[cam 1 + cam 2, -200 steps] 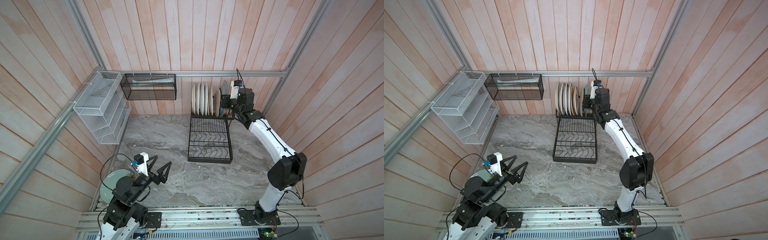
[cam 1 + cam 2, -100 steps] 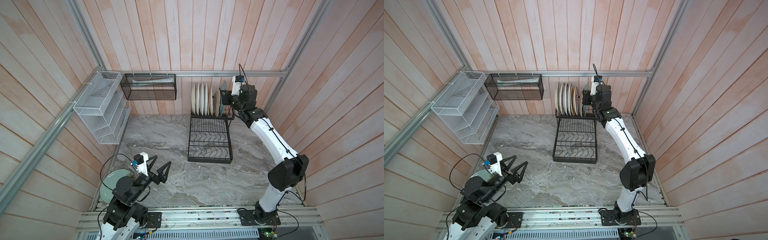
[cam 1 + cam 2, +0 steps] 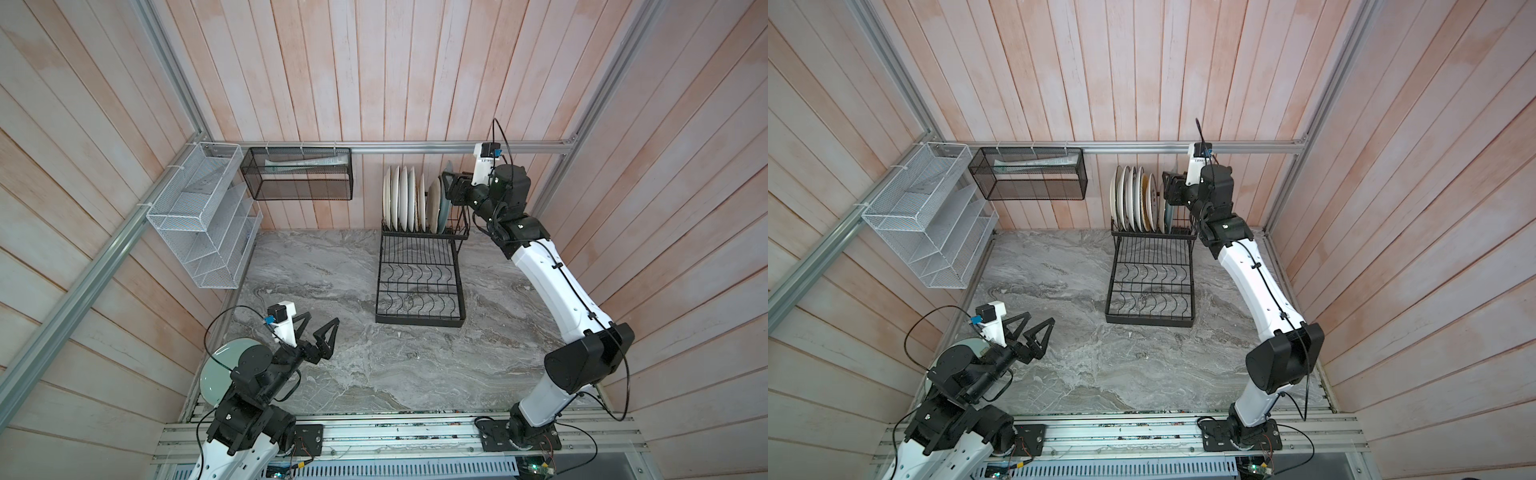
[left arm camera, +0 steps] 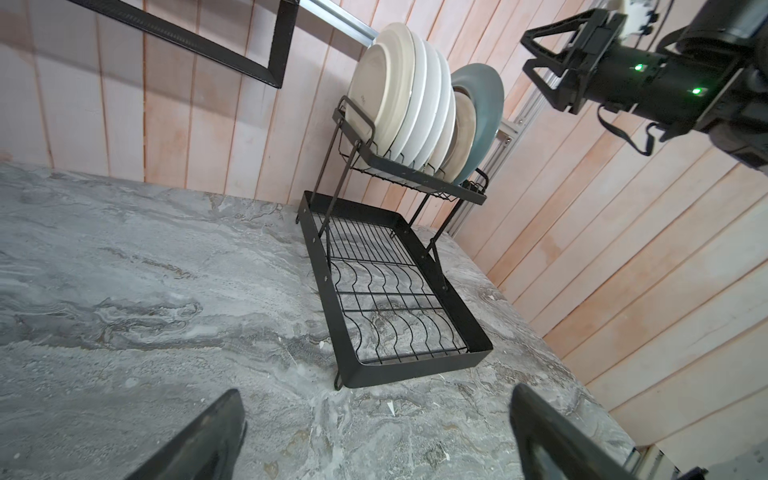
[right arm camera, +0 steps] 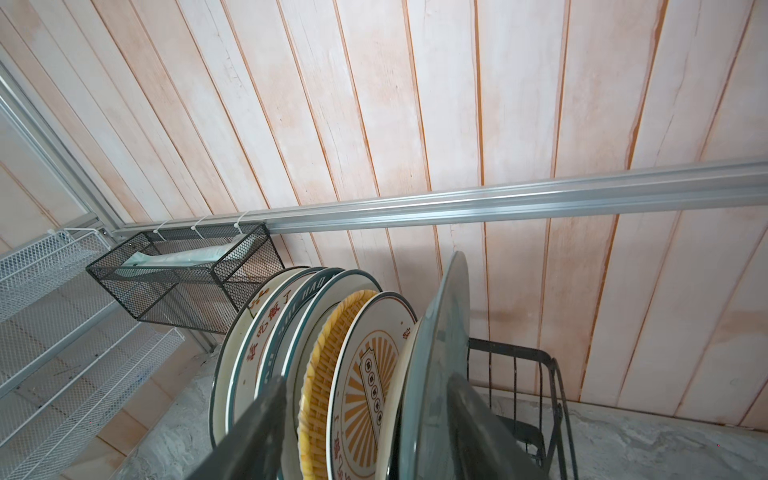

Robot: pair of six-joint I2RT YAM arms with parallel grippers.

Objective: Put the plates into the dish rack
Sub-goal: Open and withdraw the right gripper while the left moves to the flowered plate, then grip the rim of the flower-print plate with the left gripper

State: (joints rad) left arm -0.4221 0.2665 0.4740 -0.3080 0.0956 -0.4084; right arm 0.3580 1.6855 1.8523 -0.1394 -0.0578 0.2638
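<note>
- A second ago the right gripper (image 3: 448, 187) was pressed close against the row of plates (image 3: 409, 199). Now its jaws stand spread, and its wrist is a little higher and further right in both top views.
- In the left wrist view the right gripper (image 4: 524, 52) is clearly apart from the grey-blue plate (image 4: 484, 108) — wall shows between them, so it holds nothing.
- In the right wrist view its fingers (image 5: 257, 432) stand on either side of the grey-blue plate (image 5: 440, 353), which is seen edge-on.
- The left gripper (image 3: 322, 318) is in the same place as before. It is wide open and empty, well above the marble table (image 3: 332, 270) at the front left.
- A pale green plate (image 3: 216, 374) lies flat on the table, partly hidden under the left arm.
- The other plates stand on their edges in the upper tier of the dish rack (image 3: 417, 320), close to the back wall.
- Their faces point to the left and right of the top views, so the row itself runs left to right along the wall.
- The grey-blue plate (image 3: 444, 210) is at the right end of this row, next to a plain beige plate; after it come the sunburst plate and the woven yellow plate (image 5: 322, 353).
- The long axis of the dish rack runs from the back wall toward the robot.
</note>
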